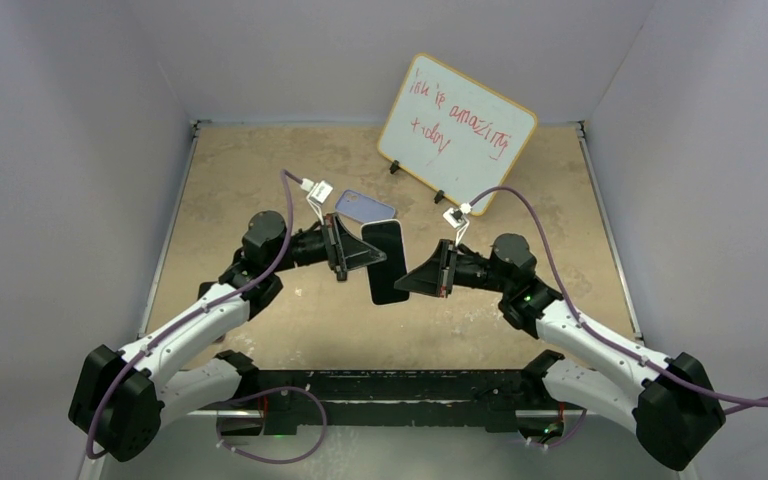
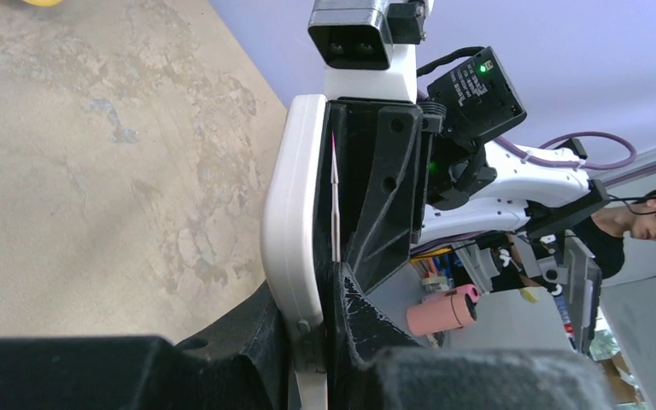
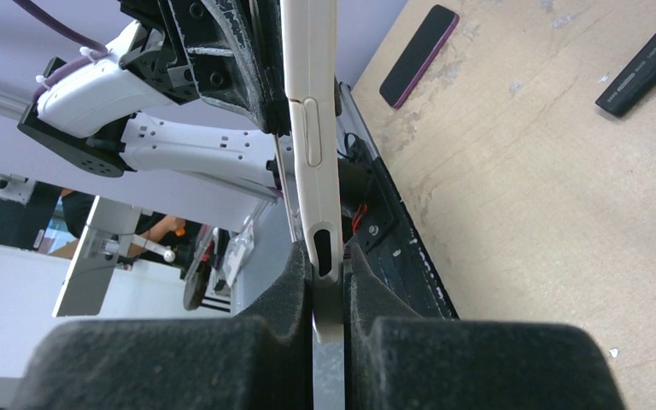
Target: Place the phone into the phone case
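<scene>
The phone (image 1: 385, 262), black screen towards the top camera, hangs above the middle of the table between both arms. My left gripper (image 1: 360, 255) is shut on its upper left part, and my right gripper (image 1: 408, 280) is shut on its lower right part. In the left wrist view the phone's pale edge (image 2: 290, 213) runs up from my left gripper (image 2: 312, 316). In the right wrist view the pale edge (image 3: 312, 128), with a side button and a slot, sits clamped in my right gripper (image 3: 329, 282). The lavender phone case (image 1: 368, 206) lies flat on the table just behind the phone, touched by neither gripper.
A whiteboard (image 1: 457, 130) with red writing stands propped at the back right. In the right wrist view a black marker with an orange cap (image 3: 645, 73) and a dark flat slab with a purple rim (image 3: 418, 55) lie on the table. Walls enclose three sides.
</scene>
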### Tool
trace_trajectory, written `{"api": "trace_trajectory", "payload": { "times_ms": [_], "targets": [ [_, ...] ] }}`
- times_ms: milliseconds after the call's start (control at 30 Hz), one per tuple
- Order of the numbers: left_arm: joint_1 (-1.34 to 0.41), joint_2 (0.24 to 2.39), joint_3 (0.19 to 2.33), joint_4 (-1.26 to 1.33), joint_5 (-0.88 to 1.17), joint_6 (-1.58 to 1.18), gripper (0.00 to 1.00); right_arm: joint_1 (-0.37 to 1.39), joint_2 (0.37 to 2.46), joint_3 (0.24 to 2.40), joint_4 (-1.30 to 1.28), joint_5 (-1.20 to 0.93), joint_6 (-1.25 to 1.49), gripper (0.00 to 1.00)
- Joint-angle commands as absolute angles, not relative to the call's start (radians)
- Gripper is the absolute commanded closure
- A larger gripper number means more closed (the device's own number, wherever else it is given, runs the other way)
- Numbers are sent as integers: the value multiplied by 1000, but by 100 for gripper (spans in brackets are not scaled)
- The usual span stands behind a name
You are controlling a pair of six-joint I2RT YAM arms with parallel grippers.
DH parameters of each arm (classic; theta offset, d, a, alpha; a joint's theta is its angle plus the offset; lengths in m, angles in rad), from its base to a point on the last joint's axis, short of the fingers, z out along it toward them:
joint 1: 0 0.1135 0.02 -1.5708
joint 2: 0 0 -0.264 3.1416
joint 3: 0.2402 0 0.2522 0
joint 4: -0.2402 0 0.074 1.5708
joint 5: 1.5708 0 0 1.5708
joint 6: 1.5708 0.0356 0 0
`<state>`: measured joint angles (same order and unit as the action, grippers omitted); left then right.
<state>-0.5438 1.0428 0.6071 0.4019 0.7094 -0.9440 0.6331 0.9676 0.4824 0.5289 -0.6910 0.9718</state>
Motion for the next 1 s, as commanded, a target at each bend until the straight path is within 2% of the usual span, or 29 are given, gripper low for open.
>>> {"api": "trace_trajectory", "payload": {
  "times_ms": [0,67,133,367,500,667,700,900,933,967],
  "targets": [
    [-541,1014,595,476,632,-898,100,632,956,487,534,-625,1018,63],
    [-540,1003,578,529,633,-946,100,632,960,479,540,-646,1000,49],
    [-541,1001,562,582,633,-989,100,633,971,468,553,-657,994,42],
    [-540,1006,519,666,615,-1041,100,637,1025,432,649,-695,1044,40],
    [-540,1015,515,678,616,-1047,100,639,1023,429,645,-678,1049,53],
    [-539,1003,514,625,582,-996,100,639,1007,422,637,-666,1078,94],
    [-539,1001,511,607,572,-979,100,639,1002,416,637,-662,1087,100],
    [-540,1018,493,606,576,-975,100,639,969,407,607,-619,1102,100],
    [-539,1021,490,600,578,-976,100,639,960,408,593,-605,1096,95],
    [-539,1022,490,584,578,-974,100,638,946,409,572,-585,1086,85]
  ]
}}
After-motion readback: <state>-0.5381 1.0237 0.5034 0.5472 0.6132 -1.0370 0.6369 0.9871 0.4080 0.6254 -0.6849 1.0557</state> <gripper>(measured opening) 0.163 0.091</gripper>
